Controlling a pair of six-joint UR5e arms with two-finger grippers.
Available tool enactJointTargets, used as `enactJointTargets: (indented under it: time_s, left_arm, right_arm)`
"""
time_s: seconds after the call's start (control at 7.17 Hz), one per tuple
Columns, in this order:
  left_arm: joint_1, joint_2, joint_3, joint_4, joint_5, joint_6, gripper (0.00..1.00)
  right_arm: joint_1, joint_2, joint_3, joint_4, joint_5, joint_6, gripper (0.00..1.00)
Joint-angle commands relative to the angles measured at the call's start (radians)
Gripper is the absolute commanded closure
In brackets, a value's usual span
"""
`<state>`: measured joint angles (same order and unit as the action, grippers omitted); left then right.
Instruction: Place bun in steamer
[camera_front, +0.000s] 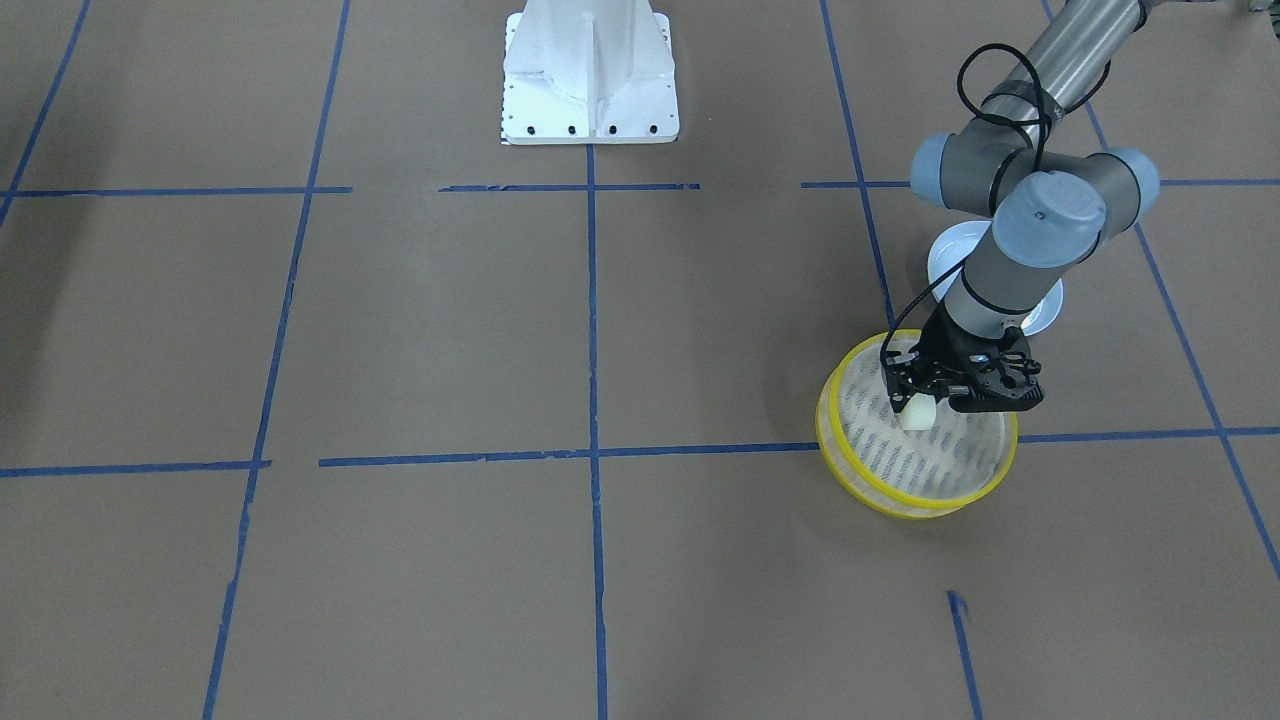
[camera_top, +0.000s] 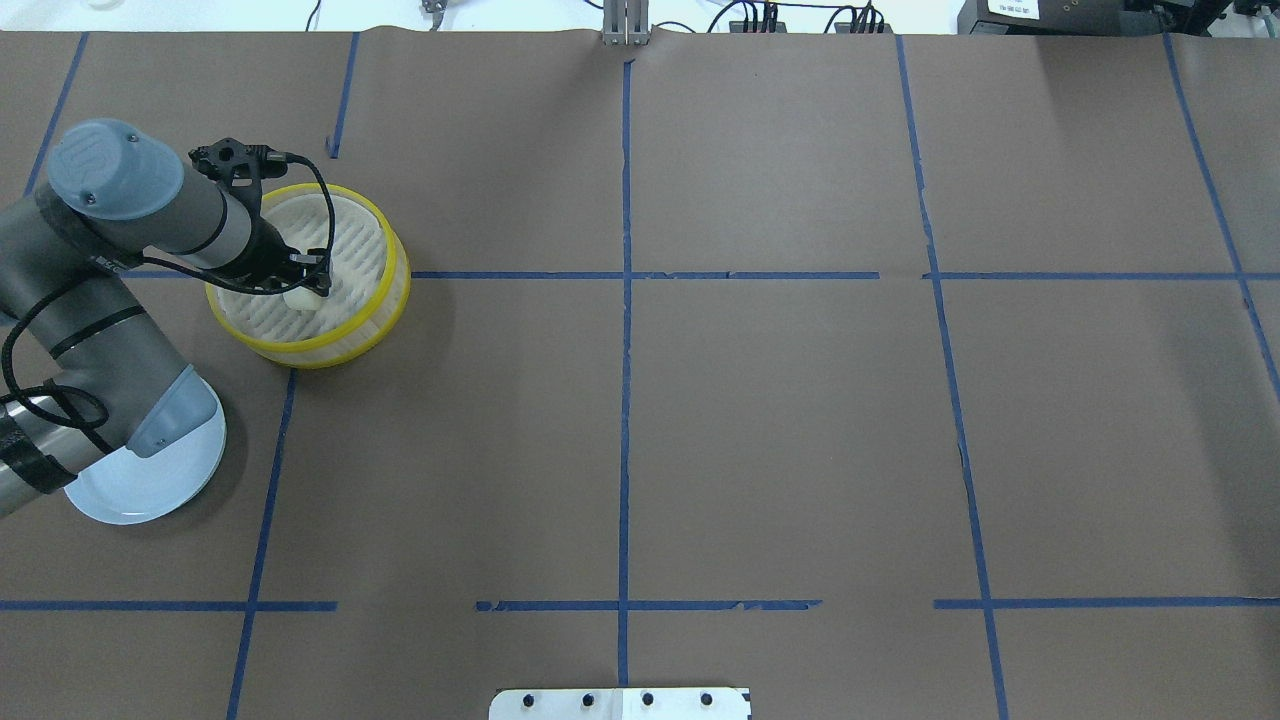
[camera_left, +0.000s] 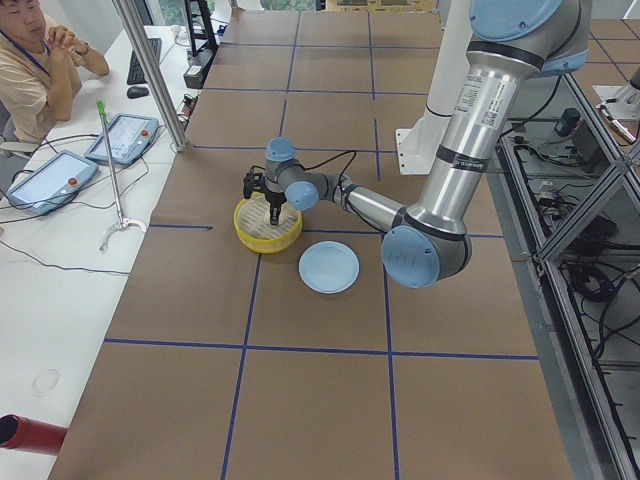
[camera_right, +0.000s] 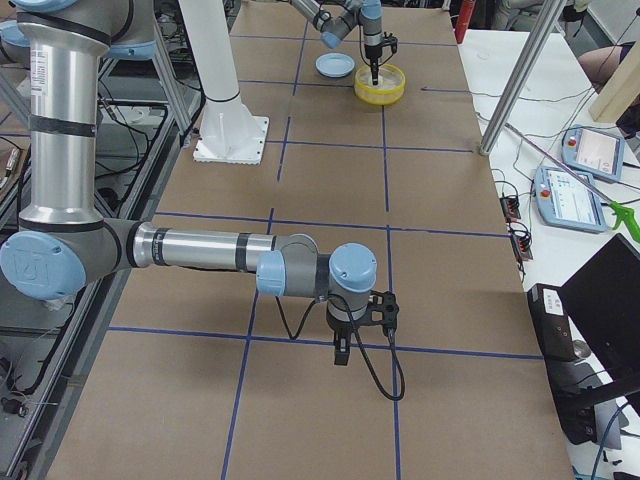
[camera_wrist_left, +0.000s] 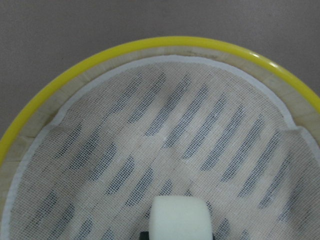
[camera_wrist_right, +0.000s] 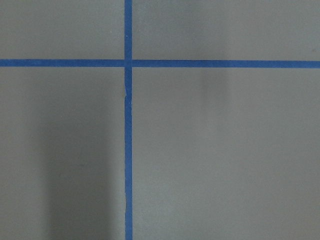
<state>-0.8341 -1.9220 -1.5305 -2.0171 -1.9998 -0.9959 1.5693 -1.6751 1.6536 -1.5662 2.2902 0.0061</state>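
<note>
So the table (camera_top: 800, 400) is covered in flat brown paper, with blue tape lines (camera_top: 625, 400) marking it into a grid of big rectangles; the tape has gaps in a few spots. Only three things sit directly on it. A round shallow steamer (camera_top: 358, 262) with bright yellow rims and a pale mesh floor sits on the robot's left side, right over a tape crossing. A pale blue round plate (camera_top: 150, 490) lies near it, closer to the robot, not touching. The white metal pedestal base (camera_front: 590, 90) stands mid-edge on a tape line.
</note>
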Motion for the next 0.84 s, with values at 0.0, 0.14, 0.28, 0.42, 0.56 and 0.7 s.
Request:
enactJointTargets:
  time_s: [0.0, 0.14, 0.28, 0.42, 0.56, 0.7]
  left_arm:
    - [0.000, 0.000, -0.007, -0.002, 0.003, 0.008, 0.01]
    - [-0.023, 0.000, -0.014, 0.000, 0.000, 0.011, 0.01]
    - [-0.058, 0.001, -0.032, 0.004, -0.004, 0.014, 0.01]
    - [-0.135, 0.014, -0.075, 0.044, -0.032, 0.073, 0.01]
    - [-0.219, 0.049, -0.136, 0.155, -0.063, 0.258, 0.01]
    - [-0.331, 0.084, -0.152, 0.211, -0.095, 0.417, 0.01]
  right_arm:
    - [0.000, 0.000, 0.000, 0.000, 0.000, 0.000, 0.00]
    - [0.000, 0.000, 0.000, 0.000, 0.000, 0.000, 0.00]
    - [0.000, 0.000, 0.000, 0.000, 0.000, 0.000, 0.00]
    - [0.000, 0.000, 0.000, 0.000, 0.000, 0.000, 0.00]
    - [0.000, 0.000, 0.000, 0.000, 0.000, 0.000, 0.00]
    - [0.000, 0.000, 0.000, 0.000, 0.000, 0.000, 0.00]
